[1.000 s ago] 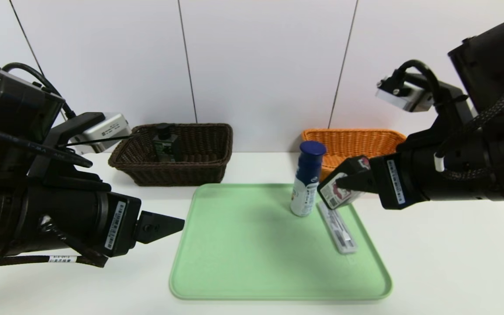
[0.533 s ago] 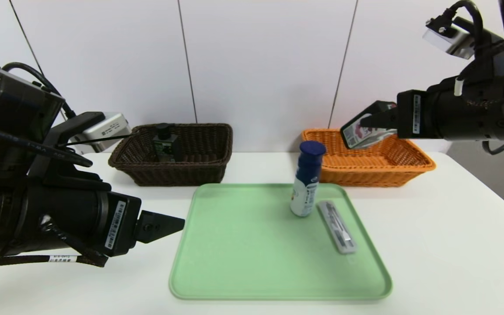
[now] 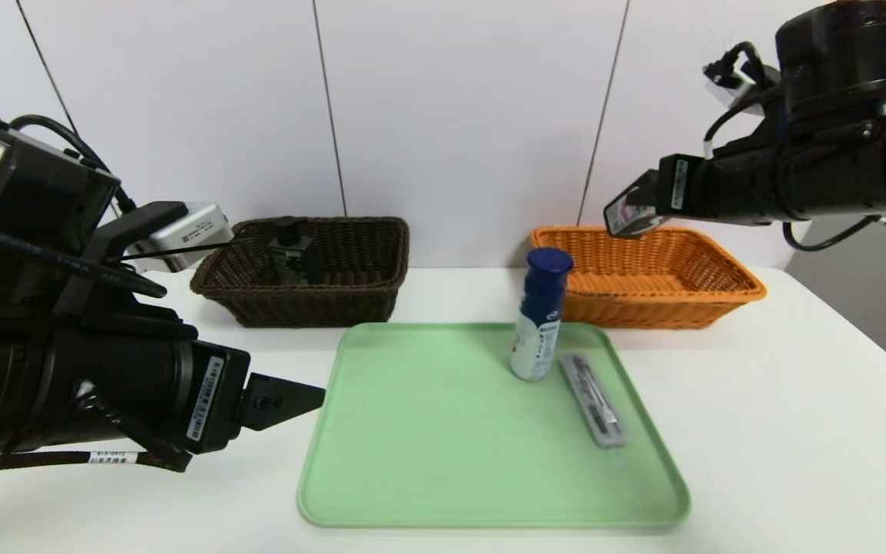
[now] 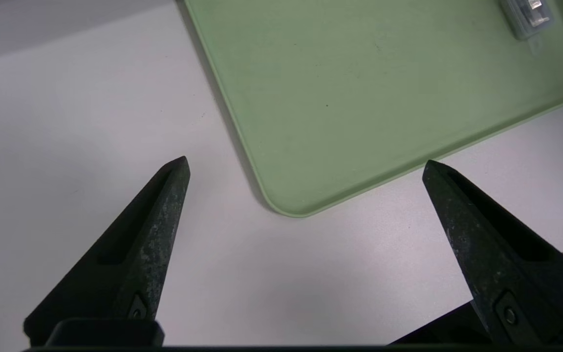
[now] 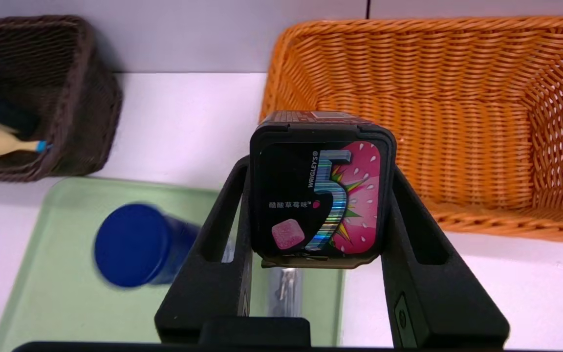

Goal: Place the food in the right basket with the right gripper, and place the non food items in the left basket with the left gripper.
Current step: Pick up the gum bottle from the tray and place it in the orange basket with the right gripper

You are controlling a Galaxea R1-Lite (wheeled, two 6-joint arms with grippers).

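Orange basket (image 3: 647, 277) now lies under the right pincer (image 3: 621, 217), risen, pinching the dark box (image 3: 627, 216).

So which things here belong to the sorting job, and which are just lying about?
Job:
- gum box, held in right tool
- blue-capped bottle
- clear case
- black bottle
- spoon
- orange basket
- brown basket
- left tool, open

Lying about:
- green tray
- table
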